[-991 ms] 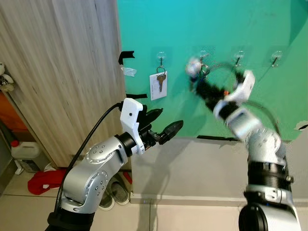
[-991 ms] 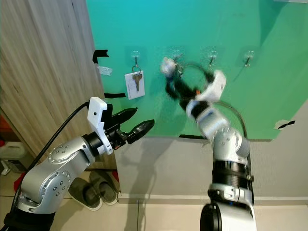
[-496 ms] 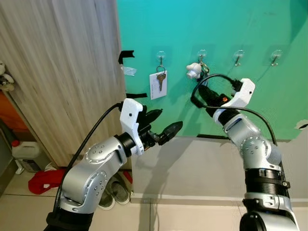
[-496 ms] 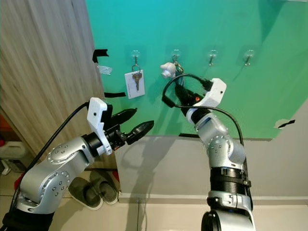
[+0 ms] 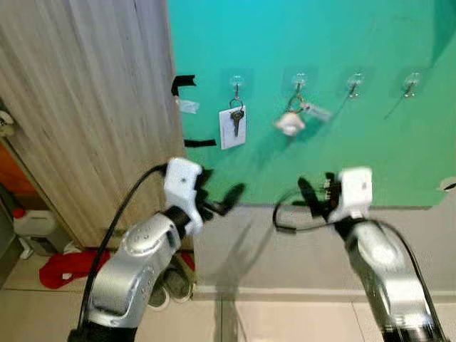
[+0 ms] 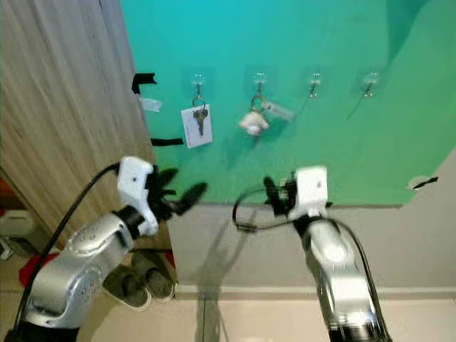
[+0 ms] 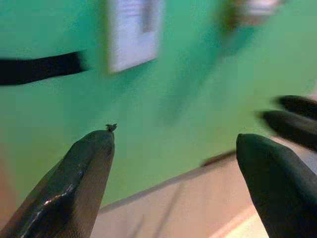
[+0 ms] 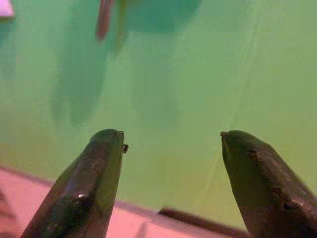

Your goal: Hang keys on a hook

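Observation:
The keys with a white fob (image 5: 291, 122) hang from the second hook (image 5: 300, 77) on the green wall, tilted and blurred as if swinging. My right gripper (image 5: 308, 194) is well below them, apart from the wall, open with nothing between its fingers (image 8: 101, 163). A second key with a white tag (image 5: 234, 125) hangs on the first hook (image 5: 236, 80). My left gripper (image 5: 222, 194) is held open below that tag, also holding nothing. In the left wrist view the tag (image 7: 133, 32) lies beyond the left gripper (image 7: 174, 138).
A wooden panel (image 5: 85, 107) stands at the left. Two bare hooks (image 5: 354, 82) (image 5: 408, 82) sit further right on the wall. Shoes (image 6: 139, 274), a red cloth (image 5: 64, 263) and a white jug (image 5: 32, 224) lie on the floor at the lower left.
My right gripper has let go of the keys, which now hang on the second hook. The right arm dropped down and back from the wall. The left arm pulled back a little.

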Motion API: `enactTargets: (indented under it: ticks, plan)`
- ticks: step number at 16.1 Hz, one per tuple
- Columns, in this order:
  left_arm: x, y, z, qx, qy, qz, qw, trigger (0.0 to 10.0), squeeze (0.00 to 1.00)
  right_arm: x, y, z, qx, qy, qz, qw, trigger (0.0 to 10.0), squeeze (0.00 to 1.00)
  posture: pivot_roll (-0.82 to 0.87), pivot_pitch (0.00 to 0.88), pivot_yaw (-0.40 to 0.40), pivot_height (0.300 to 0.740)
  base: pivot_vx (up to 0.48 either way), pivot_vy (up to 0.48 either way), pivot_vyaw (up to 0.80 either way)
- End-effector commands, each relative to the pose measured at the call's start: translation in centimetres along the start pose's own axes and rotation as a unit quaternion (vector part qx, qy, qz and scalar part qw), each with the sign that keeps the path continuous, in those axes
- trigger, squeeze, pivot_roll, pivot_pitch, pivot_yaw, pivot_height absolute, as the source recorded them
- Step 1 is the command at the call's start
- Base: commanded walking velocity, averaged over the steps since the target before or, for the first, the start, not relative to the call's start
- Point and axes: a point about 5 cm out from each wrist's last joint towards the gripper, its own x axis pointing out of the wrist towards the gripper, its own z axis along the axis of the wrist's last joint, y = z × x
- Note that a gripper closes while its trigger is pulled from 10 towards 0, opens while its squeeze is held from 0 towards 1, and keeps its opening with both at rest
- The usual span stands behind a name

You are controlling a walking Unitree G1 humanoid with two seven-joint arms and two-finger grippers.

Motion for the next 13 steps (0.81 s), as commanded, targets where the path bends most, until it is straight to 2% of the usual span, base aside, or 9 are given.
enactTargets:
  ticks: [1,2,3,5,6,7,8,10,13]
  plan:
    - [-0.3,0.9,-0.1,-0.001,-0.008,0.043,0.999,10.0,0.00,-0.2,0.2,1.5,-0.020,-0.044,-0.002,0.999,10.0,1.00,0.07,0.000,0.002,0.740,0.000,0.000,0.00]
    - [-0.7,1.9,-0.6,0.000,-0.007,0.079,0.997,10.0,0.00,-0.9,0.2,1.1,-0.009,-0.043,-0.022,0.999,10.0,1.00,0.07,0.000,0.004,0.740,0.000,0.000,0.00]
    - [-0.9,2.2,-0.8,0.005,-0.005,0.091,0.996,10.0,0.00,-1.1,0.2,1.0,-0.009,-0.043,-0.028,0.999,10.0,1.00,0.07,0.000,0.007,0.740,0.000,0.000,0.00]
    - [-1.2,2.5,-1.3,0.004,-0.003,0.110,0.994,10.0,0.00,-1.7,0.1,0.1,-0.041,-0.031,-0.039,0.998,10.0,1.00,0.06,0.000,0.008,0.740,0.000,0.000,0.00]
    - [-1.4,2.8,-1.8,0.012,0.000,0.123,0.992,10.0,0.00,-1.9,-0.3,-0.4,-0.053,-0.026,-0.054,0.997,10.0,0.00,0.06,0.000,0.009,0.740,0.000,0.000,0.00]
    - [-1.5,2.9,-1.8,0.016,0.000,0.127,0.992,10.0,0.00,-2.0,-0.4,-0.5,-0.054,-0.026,-0.060,0.996,10.0,0.00,0.06,0.000,0.009,0.740,0.000,0.000,0.00]
    - [-2.5,3.6,-2.1,0.023,-0.016,0.161,0.987,10.0,0.00,-3.2,-1.0,-0.5,-0.048,-0.042,-0.092,0.994,10.0,0.00,0.06,0.000,0.010,0.740,0.000,0.000,0.00]
    - [-3.6,4.1,-2.2,0.046,-0.031,0.187,0.981,10.0,0.00,-4.1,-1.6,-0.6,-0.030,-0.052,-0.122,0.991,10.0,0.00,0.06,0.000,0.012,0.740,0.000,0.000,0.00]
    - [-6.2,5.0,-4.0,0.072,-0.032,0.219,0.973,10.0,0.00,-5.7,-2.5,-2.0,-0.002,-0.045,-0.165,0.985,10.0,0.00,0.05,0.000,0.010,0.740,0.000,0.000,0.00]
